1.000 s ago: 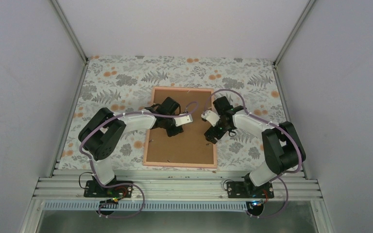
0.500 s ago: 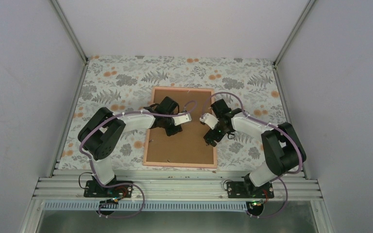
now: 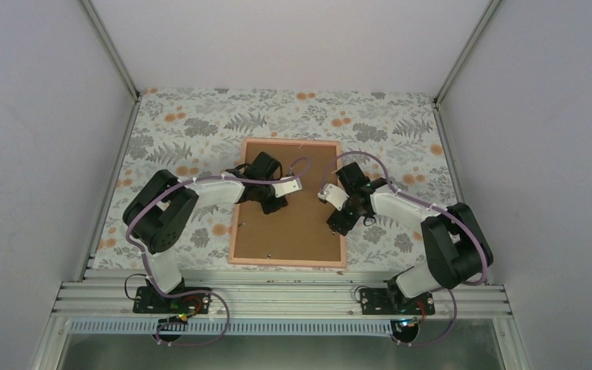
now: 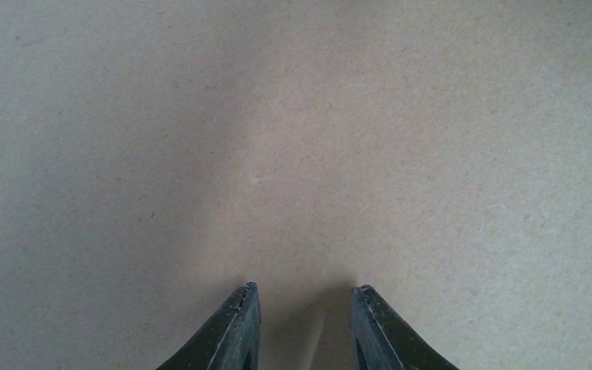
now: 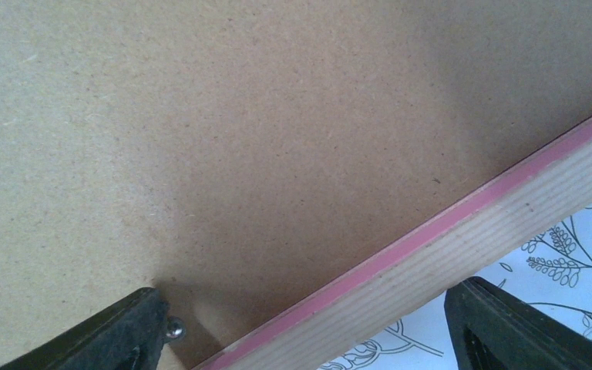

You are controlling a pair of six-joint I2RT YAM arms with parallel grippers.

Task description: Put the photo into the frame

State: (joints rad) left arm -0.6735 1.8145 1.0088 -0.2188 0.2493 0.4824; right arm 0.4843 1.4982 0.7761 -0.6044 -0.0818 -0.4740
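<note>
The pink frame lies flat on the table with a plain brown backing board filling it. The photo is hidden. My left gripper is low over the upper left part of the board. It is open by a narrow gap with nothing between the fingers. My right gripper is open wide and straddles the frame's right rail, one finger over the board, the other over the tablecloth. A small metal pin sits by the inner finger.
The floral tablecloth covers the table round the frame. Grey walls close in the left, right and back. A metal rail with both arm bases runs along the near edge.
My right gripper has moved a little toward the near edge, onto the frame's right rail. My left gripper has moved slightly toward the far side over the board.
</note>
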